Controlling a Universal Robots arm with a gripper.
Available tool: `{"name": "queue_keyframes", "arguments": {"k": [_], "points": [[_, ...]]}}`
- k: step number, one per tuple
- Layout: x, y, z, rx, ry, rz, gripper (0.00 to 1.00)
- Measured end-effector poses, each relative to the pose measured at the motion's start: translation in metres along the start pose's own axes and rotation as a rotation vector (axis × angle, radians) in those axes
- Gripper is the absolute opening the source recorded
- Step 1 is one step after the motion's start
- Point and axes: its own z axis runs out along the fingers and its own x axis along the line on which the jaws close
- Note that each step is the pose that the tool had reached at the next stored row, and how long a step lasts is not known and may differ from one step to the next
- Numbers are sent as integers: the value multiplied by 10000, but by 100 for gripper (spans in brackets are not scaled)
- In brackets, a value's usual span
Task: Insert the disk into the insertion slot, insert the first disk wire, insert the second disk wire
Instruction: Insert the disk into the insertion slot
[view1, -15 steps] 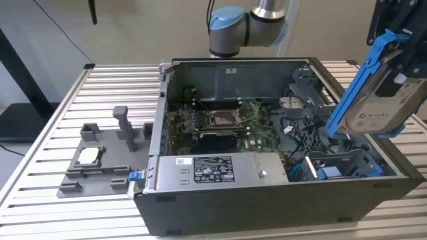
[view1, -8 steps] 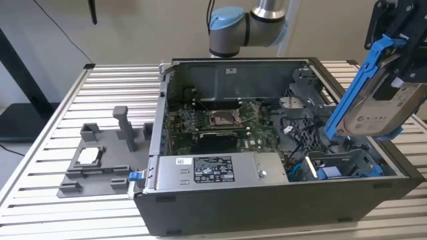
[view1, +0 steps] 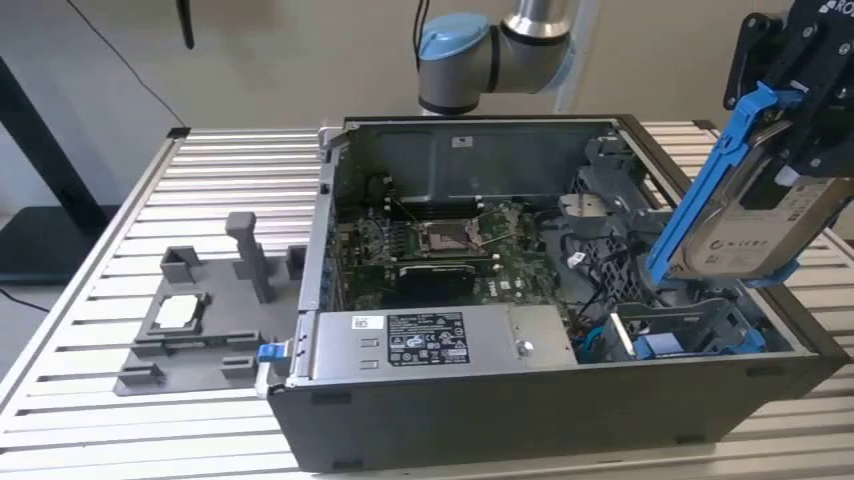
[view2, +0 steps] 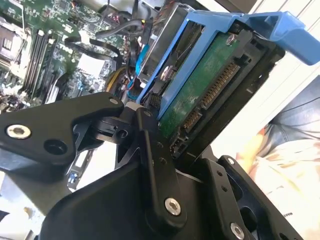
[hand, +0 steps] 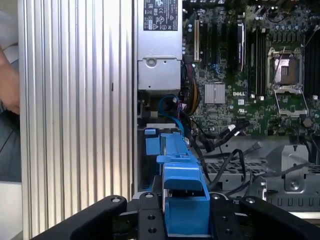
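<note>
Tool (view1: 787, 120) is clamped on the disk (view1: 747, 225) and holds it in the air over the open case (view1: 534, 420), at the exterior view's right. The disk is not in the insertion slot (view1: 687, 330) yet. Its long axis is about upright, with the upper end in the tool and the lower end just above the slot. The slot sits directly below, in the case's near right corner beside the power supply box (view1: 427, 340). The connectors (view2: 217, 92) are bare in the second wrist view, no wire plugged.
</note>
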Motion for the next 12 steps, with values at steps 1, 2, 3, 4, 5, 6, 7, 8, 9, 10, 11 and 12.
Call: {"name": "queue_keyframes", "arguments": {"k": [1,2,3,4,5,6,7,8,9,10,11,12], "points": [[0,-1,10,0,-1,-1,32],[0,-1,19,0,1,-1,32],[0,-1,26,0,0,-1,32],[0,-2,29,0,-1,-1,32],[0,-1,29,0,0,-1,32],[0,-2,29,0,1,-1,32],[0,-1,29,0,1,0,32],[0,-2,29,0,1,-1,32],[0,-1,30,0,0,0,32],[0,-2,29,0,1,0,32],[0,-1,30,0,0,0,32],[0,-2,31,0,0,-1,32]]}}
